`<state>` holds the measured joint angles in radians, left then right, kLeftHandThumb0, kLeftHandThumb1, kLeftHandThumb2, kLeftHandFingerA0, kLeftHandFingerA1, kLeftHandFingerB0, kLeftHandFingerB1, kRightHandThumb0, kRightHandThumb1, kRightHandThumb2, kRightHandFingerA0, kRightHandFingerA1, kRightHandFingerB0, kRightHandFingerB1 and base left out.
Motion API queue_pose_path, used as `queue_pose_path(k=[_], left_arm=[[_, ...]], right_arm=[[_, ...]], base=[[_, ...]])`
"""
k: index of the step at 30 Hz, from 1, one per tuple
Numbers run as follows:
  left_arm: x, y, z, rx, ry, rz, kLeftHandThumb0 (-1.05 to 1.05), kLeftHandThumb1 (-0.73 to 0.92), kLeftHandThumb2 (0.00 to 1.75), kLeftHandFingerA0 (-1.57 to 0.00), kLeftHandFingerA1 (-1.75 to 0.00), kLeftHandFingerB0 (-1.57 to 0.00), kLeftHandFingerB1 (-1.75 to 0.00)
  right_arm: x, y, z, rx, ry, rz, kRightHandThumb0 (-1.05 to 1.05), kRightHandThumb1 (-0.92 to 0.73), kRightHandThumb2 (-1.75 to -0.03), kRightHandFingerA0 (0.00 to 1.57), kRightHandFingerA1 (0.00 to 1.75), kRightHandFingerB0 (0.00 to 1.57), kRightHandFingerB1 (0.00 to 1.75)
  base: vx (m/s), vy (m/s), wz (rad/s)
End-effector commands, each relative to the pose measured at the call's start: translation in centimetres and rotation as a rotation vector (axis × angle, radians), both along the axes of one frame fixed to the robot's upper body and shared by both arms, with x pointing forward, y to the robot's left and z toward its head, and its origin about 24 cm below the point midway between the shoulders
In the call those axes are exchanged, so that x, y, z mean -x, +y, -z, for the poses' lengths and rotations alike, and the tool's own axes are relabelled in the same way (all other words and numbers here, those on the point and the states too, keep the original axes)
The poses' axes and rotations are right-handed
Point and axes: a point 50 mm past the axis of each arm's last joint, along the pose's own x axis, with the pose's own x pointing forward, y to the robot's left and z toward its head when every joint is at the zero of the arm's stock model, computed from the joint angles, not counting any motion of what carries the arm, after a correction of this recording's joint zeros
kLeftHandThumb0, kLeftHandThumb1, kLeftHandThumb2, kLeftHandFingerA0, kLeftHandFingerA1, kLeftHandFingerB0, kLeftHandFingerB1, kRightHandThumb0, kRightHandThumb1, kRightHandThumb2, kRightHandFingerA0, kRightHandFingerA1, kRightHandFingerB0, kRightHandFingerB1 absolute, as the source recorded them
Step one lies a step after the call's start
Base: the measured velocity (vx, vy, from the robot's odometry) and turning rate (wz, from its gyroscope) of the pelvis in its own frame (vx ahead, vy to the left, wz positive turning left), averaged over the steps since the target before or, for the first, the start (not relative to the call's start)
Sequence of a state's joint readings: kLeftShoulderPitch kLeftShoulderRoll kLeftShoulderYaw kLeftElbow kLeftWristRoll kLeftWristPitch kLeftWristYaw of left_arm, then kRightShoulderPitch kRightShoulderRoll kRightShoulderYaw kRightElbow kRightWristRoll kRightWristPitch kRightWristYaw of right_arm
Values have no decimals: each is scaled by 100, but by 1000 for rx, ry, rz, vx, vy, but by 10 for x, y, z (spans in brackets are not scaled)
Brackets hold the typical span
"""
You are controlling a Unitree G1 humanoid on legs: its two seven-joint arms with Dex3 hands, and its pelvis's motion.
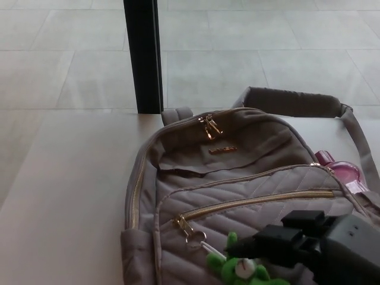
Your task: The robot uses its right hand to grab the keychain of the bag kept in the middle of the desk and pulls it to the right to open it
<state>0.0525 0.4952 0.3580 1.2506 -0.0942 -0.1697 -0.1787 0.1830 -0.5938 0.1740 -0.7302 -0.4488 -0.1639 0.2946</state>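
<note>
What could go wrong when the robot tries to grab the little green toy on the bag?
The right hand already covers part of the green keychain, so the camera may not show whether it gets hold of it. The bag lies loose on the desk, so pulling right might drag the bag instead of opening the gold zipper.

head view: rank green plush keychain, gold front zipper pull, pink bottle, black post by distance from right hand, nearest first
1. Green plush keychain, touching the right hand.
2. Gold front zipper pull, left of it.
3. Pink bottle, at the bag's right edge.
4. Black post, far back.
</note>
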Motion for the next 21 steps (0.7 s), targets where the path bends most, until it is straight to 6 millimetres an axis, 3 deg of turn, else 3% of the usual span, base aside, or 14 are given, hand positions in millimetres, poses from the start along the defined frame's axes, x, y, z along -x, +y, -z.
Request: queue_pose_path(k=[1, 5, 6, 9, 10, 11, 12, 16, 17, 18, 21], left_arm=[[-2, 5, -5, -27, -2, 17, -65, 70, 61, -56, -56, -57, -42], [-4, 4, -5, -32, -1, 20, -65, 70, 61, -57, -57, -56, -42], [-4, 4, -5, -32, -2, 21, -65, 70, 61, -57, -57, -56, -42], [-4, 4, -5, -33, -4, 16, -63, 70, 61, -58, -59, -60, -44], [-3, 4, -5, -30, -9, 10, -64, 70, 61, -59, -60, -59, -44], [-3, 4, -5, -29, -11, 11, -64, 70, 61, -59, -60, -59, -44], [-4, 3, -4, -34, -11, 11, -64, 70, 61, -61, -62, -61, -44], [-4, 3, -4, -44, 5, 36, -65, 71, 61, -60, -63, -62, -45], [-4, 3, -4, -45, 5, 39, -64, 71, 61, -58, -61, -60, -44], [-4, 3, -4, -42, 1, 37, -64, 71, 61, -61, -63, -61, -45], [-4, 3, -4, -33, 3, 35, -63, 72, 61, -61, -62, -62, -44]], right_arm=[[1, -2, 4, 101, -19, 6, -94, -70, -111, 53, 68, 29, 48], [-3, -5, 4, 116, -21, 39, -93, -69, -111, 55, 72, 29, 49], [-4, -5, 5, 102, -31, 42, -90, -83, -65, 58, 68, 35, 37], [-6, -4, 9, 108, -48, 58, -90, -82, -65, 60, 72, 33, 39], [-6, -3, 10, 117, -51, 62, -95, -66, -87, 61, 74, 29, 44], [-6, -3, 10, 121, -51, 62, -95, -66, -87, 61, 74, 29, 44], [-6, -3, 10, 125, -56, 66, -89, -82, -65, 62, 74, 33, 38], [-6, -1, 11, 139, -46, 73, -87, -79, -64, 64, 77, 33, 38], [-6, -1, 11, 144, -49, 75, -90, -63, -82, 65, 78, 28, 44], [-6, 1, 12, 136, -51, 73, -83, -76, -63, 68, 76, 35, 37], [-5, 4, 15, 91, -32, 66, -82, -74, -61, 73, 83, 35, 37]], base=[[0, 0, 0], [0, 0, 0], [0, 0, 0], [0, 0, 0], [0, 0, 0], [0, 0, 0], [0, 0, 0], [0, 0, 0], [0, 0, 0], [0, 0, 0], [0, 0, 0]])
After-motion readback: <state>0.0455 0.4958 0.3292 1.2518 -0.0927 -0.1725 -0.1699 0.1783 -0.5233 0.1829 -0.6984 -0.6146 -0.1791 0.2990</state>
